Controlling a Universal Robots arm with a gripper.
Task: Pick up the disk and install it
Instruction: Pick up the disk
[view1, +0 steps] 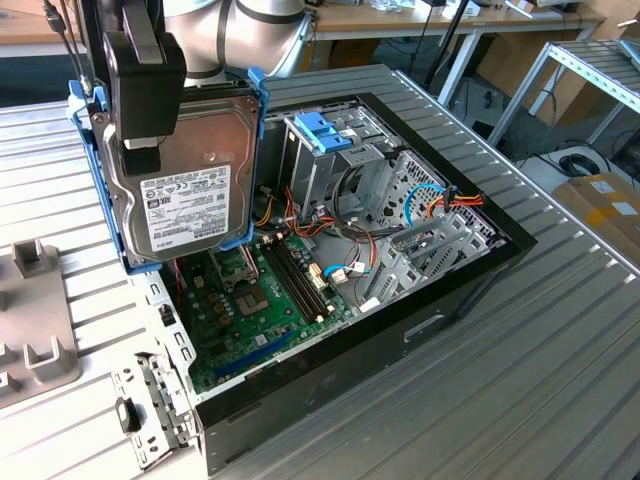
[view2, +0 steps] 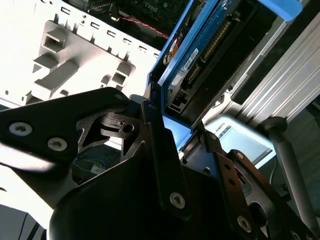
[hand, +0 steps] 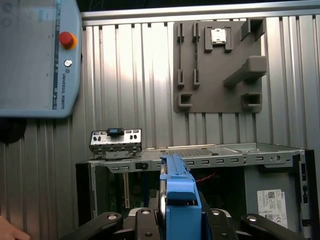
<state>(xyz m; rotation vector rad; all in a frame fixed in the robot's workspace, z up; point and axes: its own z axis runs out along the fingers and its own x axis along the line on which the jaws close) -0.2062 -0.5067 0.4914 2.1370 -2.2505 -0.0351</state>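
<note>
In the exterior view the disk (view1: 185, 195) hangs upright in the air over the end of the open computer case (view1: 470, 290) at the exterior view's left. It is dark grey metal with a white label and a light-blue frame along its sides. My gripper (view1: 140, 148) is shut on it from above, one black finger lying across its labelled face. The second wrist view shows the disk's (view2: 200, 55) circuit-board side and connector between my gripper's (view2: 182, 134) fingers. In the first wrist view the disk's (hand: 177, 197) blue edge stands in my gripper (hand: 179, 220) above the case.
Inside the case is a green motherboard (view1: 265, 300), a metal drive cage with a blue latch (view1: 322, 130), and orange and blue cables. A grey fixture plate (view1: 30, 340) and a metal bracket (view1: 150, 410) lie beside the case. A teach pendant (hand: 35, 55) rests on the ribbed table.
</note>
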